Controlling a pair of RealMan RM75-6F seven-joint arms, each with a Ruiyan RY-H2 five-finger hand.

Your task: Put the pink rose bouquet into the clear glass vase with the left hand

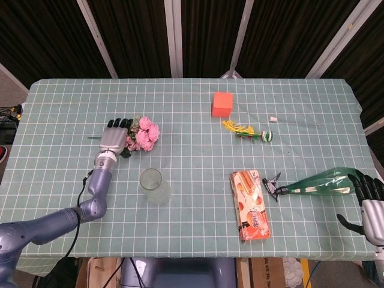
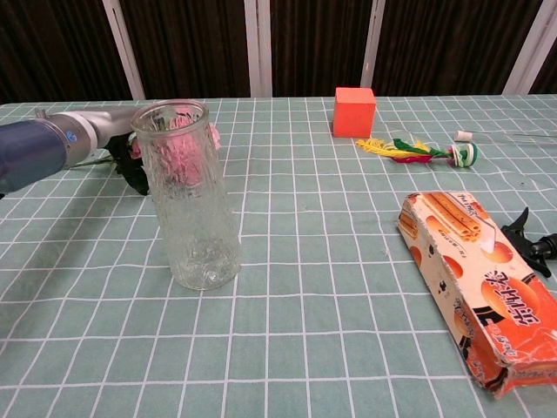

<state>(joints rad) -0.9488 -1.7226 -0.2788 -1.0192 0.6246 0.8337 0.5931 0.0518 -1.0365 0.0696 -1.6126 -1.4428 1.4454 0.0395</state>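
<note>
The pink rose bouquet (image 1: 146, 134) lies flat on the checked cloth at the left, blooms pointing right. My left hand (image 1: 114, 137) lies over its leaves and stem, fingers stretched out and apart, holding nothing that I can see. The stem's tip (image 1: 94, 137) pokes out to the left of the hand. The clear glass vase (image 1: 153, 185) stands upright and empty, nearer the front edge than the bouquet. In the chest view the vase (image 2: 187, 196) hides most of the bouquet (image 2: 185, 165) and part of the left hand (image 2: 124, 146). My right hand (image 1: 371, 201) rests open at the far right edge.
A green spray bottle (image 1: 318, 183) lies just left of the right hand. An orange snack box (image 1: 251, 205) lies in front of centre. An orange cube (image 1: 222, 104), a yellow-green tassel toy (image 1: 246, 132) and a small white piece (image 1: 273, 119) sit further back.
</note>
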